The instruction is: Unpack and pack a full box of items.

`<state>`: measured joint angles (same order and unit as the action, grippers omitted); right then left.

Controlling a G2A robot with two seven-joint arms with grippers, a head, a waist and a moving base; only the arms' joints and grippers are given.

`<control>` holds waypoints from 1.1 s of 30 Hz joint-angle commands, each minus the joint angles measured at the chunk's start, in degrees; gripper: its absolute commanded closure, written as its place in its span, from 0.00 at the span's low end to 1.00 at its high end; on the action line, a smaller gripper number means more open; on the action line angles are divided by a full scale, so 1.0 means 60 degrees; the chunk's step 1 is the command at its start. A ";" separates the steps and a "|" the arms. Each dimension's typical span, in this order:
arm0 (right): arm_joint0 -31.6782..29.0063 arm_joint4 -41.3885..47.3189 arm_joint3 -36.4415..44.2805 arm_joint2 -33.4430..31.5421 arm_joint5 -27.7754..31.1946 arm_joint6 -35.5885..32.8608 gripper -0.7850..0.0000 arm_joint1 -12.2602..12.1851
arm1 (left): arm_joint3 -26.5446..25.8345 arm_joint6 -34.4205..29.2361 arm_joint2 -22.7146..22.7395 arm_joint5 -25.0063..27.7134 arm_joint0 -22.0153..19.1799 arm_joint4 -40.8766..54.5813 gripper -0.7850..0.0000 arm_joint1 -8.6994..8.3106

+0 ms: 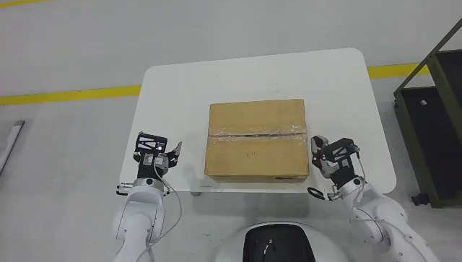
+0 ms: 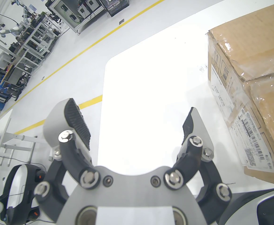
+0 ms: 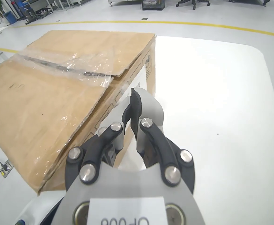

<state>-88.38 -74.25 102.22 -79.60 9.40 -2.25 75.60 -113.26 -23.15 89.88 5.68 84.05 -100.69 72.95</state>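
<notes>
A closed brown cardboard box [image 1: 256,139] sits in the middle of the white table [image 1: 180,89], its top flaps joined by clear tape along the centre seam. My left gripper [image 1: 158,149] hovers over the table's near left corner, a little left of the box, open with nothing between its fingers [image 2: 77,120]. The box [image 2: 252,76] shows a side with printed labels there. My right gripper [image 1: 323,149] is near the box's near right corner, shut and empty [image 3: 133,108], close beside the box's side wall [image 3: 57,94].
A dark metal-framed cart [image 1: 433,118] stands off the table's right end. Yellow floor lines [image 1: 65,94] run behind and beside the table. Bare tabletop lies left, right and behind the box.
</notes>
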 commanded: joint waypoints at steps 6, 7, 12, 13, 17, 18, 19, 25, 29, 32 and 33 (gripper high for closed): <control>0.0373 -0.0187 -0.0354 0.0415 0.0235 -0.0088 1.00 0.0014 | 0.0038 0.0126 0.0010 -0.0053 0.0019 0.0061 0.00 0.0004; 0.0395 -0.0195 -0.0383 0.0453 0.0234 -0.0084 1.00 0.0016 | 0.0034 0.0157 0.0004 -0.0040 0.0011 0.0069 0.00 0.0003; 0.0441 -0.0314 -0.0392 0.0500 0.0108 0.0024 1.00 0.0012 | -0.0163 0.0184 -0.0065 0.0260 -0.0097 0.0346 0.00 0.0002; 0.0399 -0.0318 -0.0343 0.0470 0.0035 0.0082 1.00 0.0009 | -0.0255 0.0159 -0.0086 0.0384 -0.0134 0.0405 0.00 -0.0001; 0.0117 -0.0310 -0.0056 0.0083 -0.0323 0.0269 1.00 -0.0029 | -0.0718 0.0120 -0.0347 0.1110 -0.0381 0.0660 0.00 -0.0017; 0.0039 -0.0249 0.0035 -0.0056 -0.0386 0.0294 1.00 -0.0041 | -0.0793 0.0135 -0.0471 0.1315 -0.0448 0.0736 0.00 -0.0018; -0.0052 -0.0286 0.0142 -0.0202 -0.0443 0.0307 1.00 -0.0060 | -0.0852 0.0120 -0.0605 0.1547 -0.0528 0.0814 0.00 -0.0020; -0.0582 -0.0191 0.0619 -0.0840 -0.0319 0.0388 1.00 -0.0147 | -0.1025 0.0059 -0.1273 0.2241 -0.0799 0.0826 0.00 -0.0020; -0.0841 -0.0185 0.0870 -0.1095 -0.0319 0.0483 1.00 -0.0181 | -0.1025 0.0059 -0.1273 0.2241 -0.0799 0.0826 0.00 -0.0020; -0.1068 -0.0221 0.1102 -0.1264 -0.0364 0.0595 1.00 -0.0201 | -0.1025 0.0059 -0.1273 0.2241 -0.0799 0.0826 0.00 -0.0020; -0.1146 -0.0183 0.1189 -0.1315 -0.0370 0.0623 1.00 -0.0205 | -0.1025 0.0059 -0.1273 0.2241 -0.0799 0.0826 0.00 -0.0020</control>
<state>-94.83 -75.58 108.90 -87.20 7.23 1.35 74.39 -119.41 -22.79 82.25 19.12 79.26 -95.74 72.83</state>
